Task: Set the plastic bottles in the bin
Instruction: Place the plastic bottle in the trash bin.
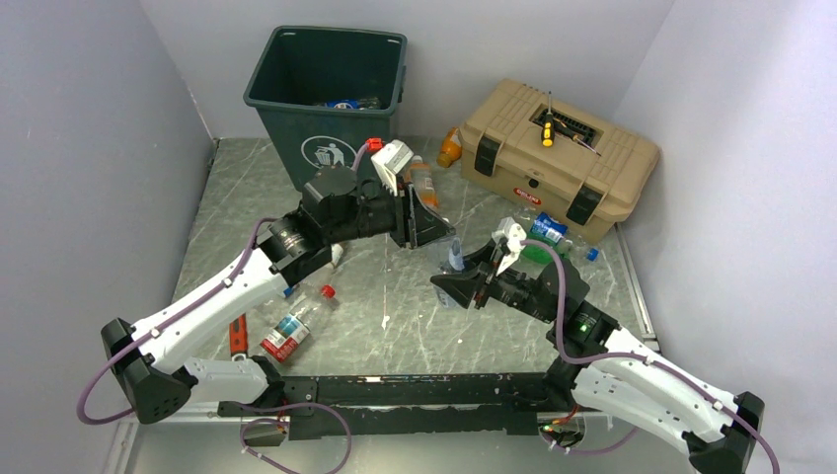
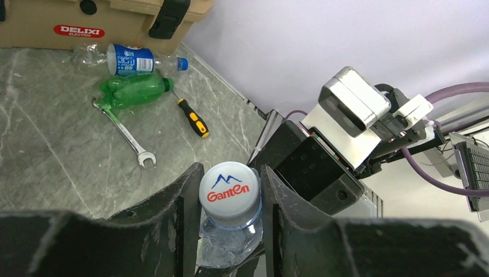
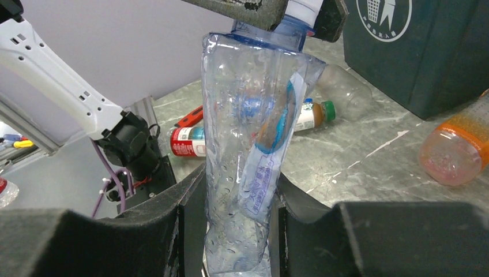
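A crushed clear plastic bottle with a white Ganten cap is held between both arms above the table's middle. My left gripper is shut on its cap and neck. My right gripper is opening around its flattened body. The dark green bin stands at the back left with bottles inside. Loose bottles lie around: a red-labelled one, an orange one by the bin, a blue-labelled one and a green one.
The tan toolbox stands at the back right with a yellow-handled screwdriver on it. A wrench and another screwdriver lie near the green bottle. A red-handled tool lies by the left arm. Walls close in on three sides.
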Motion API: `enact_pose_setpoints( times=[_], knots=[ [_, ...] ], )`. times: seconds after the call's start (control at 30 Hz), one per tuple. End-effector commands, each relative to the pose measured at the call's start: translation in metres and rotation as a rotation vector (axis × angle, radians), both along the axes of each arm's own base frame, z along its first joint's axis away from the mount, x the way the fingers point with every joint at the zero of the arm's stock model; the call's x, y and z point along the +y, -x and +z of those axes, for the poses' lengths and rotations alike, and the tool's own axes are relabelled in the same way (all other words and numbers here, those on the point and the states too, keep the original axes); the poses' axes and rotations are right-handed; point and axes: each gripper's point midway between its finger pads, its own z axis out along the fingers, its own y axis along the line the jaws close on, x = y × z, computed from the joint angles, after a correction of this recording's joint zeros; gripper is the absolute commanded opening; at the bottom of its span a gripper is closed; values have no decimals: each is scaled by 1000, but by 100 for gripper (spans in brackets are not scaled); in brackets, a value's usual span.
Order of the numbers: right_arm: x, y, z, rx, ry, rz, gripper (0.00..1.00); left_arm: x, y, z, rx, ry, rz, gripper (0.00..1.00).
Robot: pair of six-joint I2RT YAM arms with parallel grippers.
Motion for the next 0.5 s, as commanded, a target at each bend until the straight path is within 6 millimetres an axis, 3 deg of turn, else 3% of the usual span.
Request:
enact_pose_setpoints(
  times=[0.0, 0.1, 0.3, 0.4, 0.47],
  knots=[
    [-4, -1, 23, -15, -65, -26, 48, 5, 7, 26, -67, 56, -16, 0],
    [-6, 3, 29, 5, -66, -14, 97, 15, -1, 38, -121, 50, 53, 0],
    [-13, 15, 36, 39, -37, 6, 100, 35, -22, 71, -218, 74, 155, 0],
    [-21, 20, 38, 49, -28, -2, 100, 58, -50, 93, -281, 73, 264, 0],
    [-29, 24, 40, 41, -34, -16, 100, 80, -73, 120, -357, 70, 363, 0]
  ],
)
